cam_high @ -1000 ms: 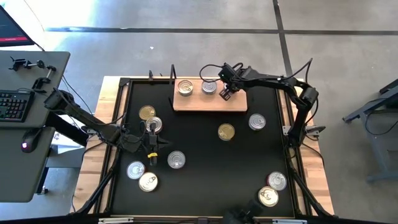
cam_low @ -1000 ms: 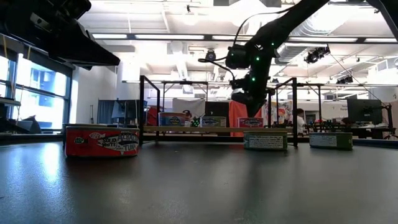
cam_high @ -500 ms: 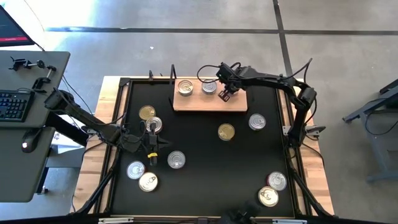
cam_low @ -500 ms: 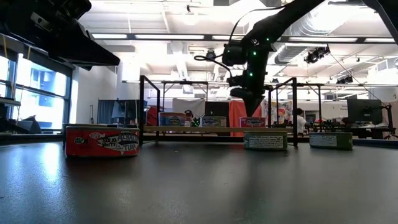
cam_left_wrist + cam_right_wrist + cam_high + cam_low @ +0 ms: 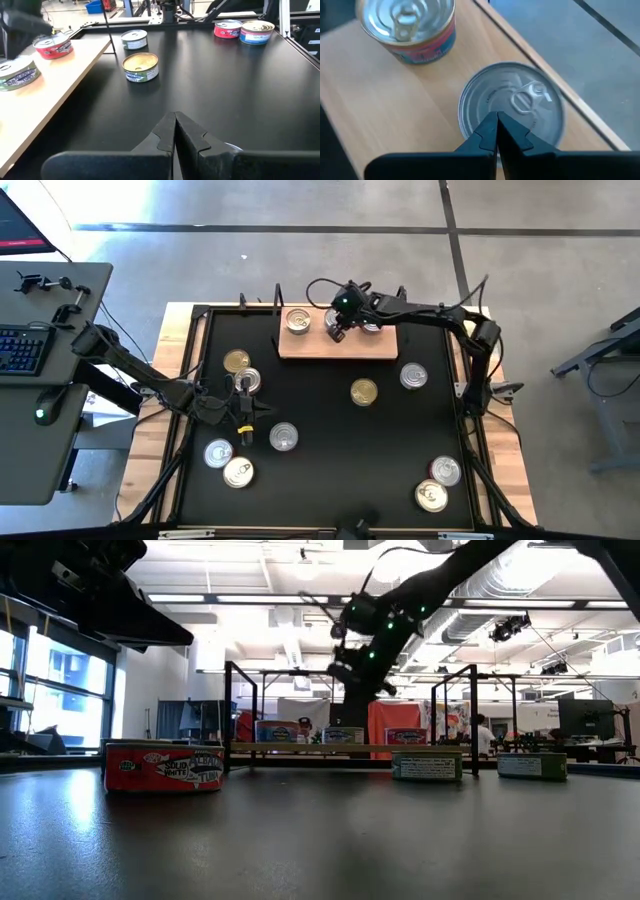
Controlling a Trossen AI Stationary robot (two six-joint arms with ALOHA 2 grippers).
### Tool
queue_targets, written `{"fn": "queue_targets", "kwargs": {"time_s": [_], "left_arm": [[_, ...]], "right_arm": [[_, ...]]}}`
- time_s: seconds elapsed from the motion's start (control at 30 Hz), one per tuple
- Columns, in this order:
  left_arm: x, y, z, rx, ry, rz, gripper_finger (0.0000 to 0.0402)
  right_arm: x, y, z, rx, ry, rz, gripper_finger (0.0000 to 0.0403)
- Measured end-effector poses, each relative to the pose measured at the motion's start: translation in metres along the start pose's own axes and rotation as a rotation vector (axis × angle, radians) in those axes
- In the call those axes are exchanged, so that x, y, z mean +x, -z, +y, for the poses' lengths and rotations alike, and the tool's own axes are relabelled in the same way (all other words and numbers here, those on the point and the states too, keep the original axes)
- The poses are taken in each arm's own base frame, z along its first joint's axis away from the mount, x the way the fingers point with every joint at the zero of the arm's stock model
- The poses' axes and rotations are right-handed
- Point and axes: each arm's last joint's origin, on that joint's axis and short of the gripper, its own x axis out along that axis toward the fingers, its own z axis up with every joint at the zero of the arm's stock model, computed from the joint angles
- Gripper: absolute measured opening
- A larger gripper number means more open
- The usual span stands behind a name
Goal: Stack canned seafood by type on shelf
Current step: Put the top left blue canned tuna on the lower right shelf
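Note:
The shelf (image 5: pixel 335 343) is a light-wood board at the table's far side, with three tins standing on it: one at its left (image 5: pixel 297 321), a silver-lidded middle one (image 5: pixel 512 107) and one at its right (image 5: pixel 373 326). My right gripper (image 5: pixel 496 117) is shut and hovers slanting down over the middle tin's near rim. In the low view it (image 5: pixel 345 670) is above the tins' tops. My left gripper (image 5: pixel 175 120) is shut and waits low at the table's left (image 5: pixel 243 418), holding nothing. Loose tins lie flat on the black mat.
Loose tins on the mat (image 5: pixel 320 480): a gold (image 5: pixel 237 361) and a silver one (image 5: pixel 247 380) beside the left gripper, three at front left (image 5: pixel 238 472), a gold one mid-table (image 5: pixel 364 391), one at right (image 5: pixel 413 376), two at front right (image 5: pixel 431 496). Black wire posts (image 5: pixel 228 715) flank the shelf.
My right gripper has gone along the shelf toward the table's left edge, from over the right tin to over the middle tin. It has risen slightly, tipped to a flatter slant and stayed shut. The right tin now shows uncovered. No tin has moved.

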Motion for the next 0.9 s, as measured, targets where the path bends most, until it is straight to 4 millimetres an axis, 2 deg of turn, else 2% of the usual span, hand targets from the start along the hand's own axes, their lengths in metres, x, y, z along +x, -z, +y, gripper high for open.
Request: {"fn": "queue_targets", "kwargs": {"time_s": [0.2,0.53,0.73,0.9], "left_arm": [[0.0,0.0,0.0,0.001,-0.001,0.001,0.0],[0.0,0.0,0.0,0.001,-0.001,0.001,0.0],[0.0,0.0,0.0,0.001,-0.001,0.001,0.0],[0.0,0.0,0.0,0.0,-0.002,-0.001,0.0]], "right_arm": [[0.017,0.006,-0.003,-0.001,0.008,0.021,0.0],[0.016,0.006,0.009,-0.023,-0.017,0.025,0.0],[0.015,0.006,0.009,-0.039,-0.015,0.021,0.0],[0.005,-0.002,0.008,-0.043,0.006,-0.029,0.0]]}}
